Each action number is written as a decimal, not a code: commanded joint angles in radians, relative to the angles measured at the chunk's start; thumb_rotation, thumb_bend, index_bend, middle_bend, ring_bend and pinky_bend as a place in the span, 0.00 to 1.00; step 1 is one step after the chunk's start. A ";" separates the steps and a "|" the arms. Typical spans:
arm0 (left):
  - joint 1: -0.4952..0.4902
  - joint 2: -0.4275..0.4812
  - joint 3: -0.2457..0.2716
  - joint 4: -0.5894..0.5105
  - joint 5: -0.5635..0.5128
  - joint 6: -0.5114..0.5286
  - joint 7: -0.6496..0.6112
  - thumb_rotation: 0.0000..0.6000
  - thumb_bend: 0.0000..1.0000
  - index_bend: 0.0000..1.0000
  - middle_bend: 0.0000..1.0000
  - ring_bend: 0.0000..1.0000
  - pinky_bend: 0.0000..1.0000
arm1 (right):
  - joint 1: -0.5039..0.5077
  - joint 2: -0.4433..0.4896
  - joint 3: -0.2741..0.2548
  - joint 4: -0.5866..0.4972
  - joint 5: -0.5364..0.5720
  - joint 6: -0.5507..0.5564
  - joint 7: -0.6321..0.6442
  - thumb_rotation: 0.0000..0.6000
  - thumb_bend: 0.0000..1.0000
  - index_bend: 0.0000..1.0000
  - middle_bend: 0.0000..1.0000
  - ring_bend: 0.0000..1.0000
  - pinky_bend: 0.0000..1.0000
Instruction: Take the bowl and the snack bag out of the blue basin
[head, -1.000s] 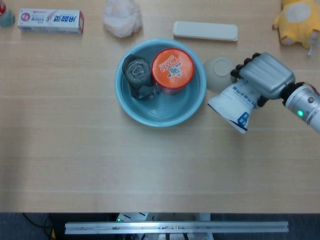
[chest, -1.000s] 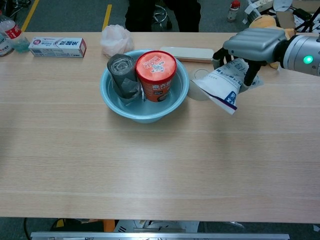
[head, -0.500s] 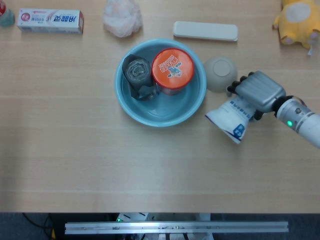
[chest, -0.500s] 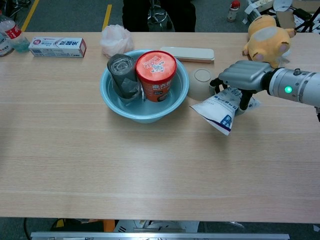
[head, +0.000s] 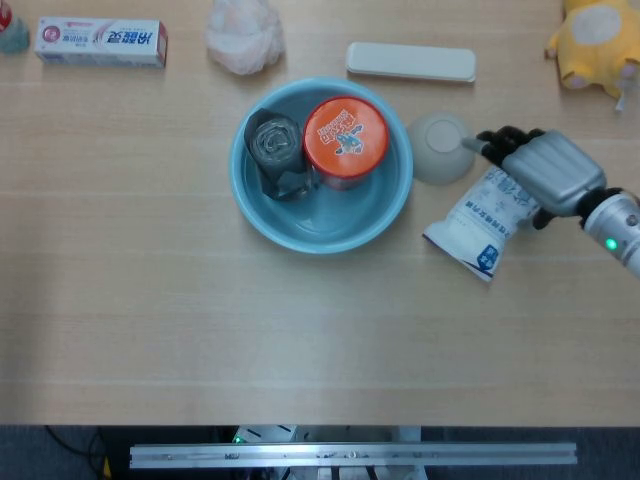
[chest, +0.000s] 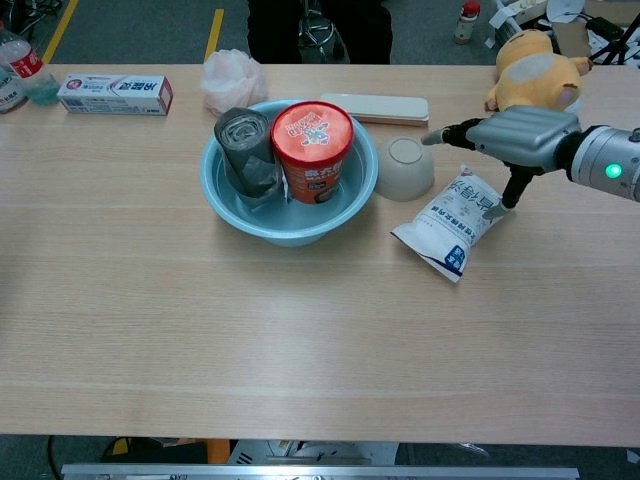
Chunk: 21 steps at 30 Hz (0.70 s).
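The right hand (head: 540, 172) shows in the head view with fingers spread, holding nothing, over the far end of the snack bag (head: 480, 222), which lies flat right of the basin (head: 262, 216). The bowl (head: 439, 148) sits overturned beside it.

In the chest view the hand (chest: 520, 135) hovers above the bag (chest: 448, 217); both items look out, so the task seems done.

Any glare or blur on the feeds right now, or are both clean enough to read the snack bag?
Head view: even light, bag print sharp, soft sheen on the basin. Chest view: bag and right hand crisp, faint shadow under the hand, no washout.
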 joint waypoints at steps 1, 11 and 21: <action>-0.003 0.002 -0.004 0.008 0.004 0.004 -0.011 1.00 0.26 0.25 0.22 0.21 0.23 | -0.065 0.063 0.023 -0.050 0.035 0.094 0.021 1.00 0.09 0.00 0.13 0.12 0.30; -0.006 -0.005 -0.021 0.053 0.008 0.024 -0.070 1.00 0.26 0.25 0.22 0.21 0.23 | -0.323 0.222 0.021 -0.236 0.118 0.489 -0.083 1.00 0.11 0.24 0.33 0.26 0.37; -0.014 -0.015 -0.010 0.038 0.032 0.017 -0.069 1.00 0.26 0.25 0.22 0.21 0.23 | -0.530 0.257 0.001 -0.286 0.008 0.754 -0.061 1.00 0.12 0.36 0.38 0.31 0.43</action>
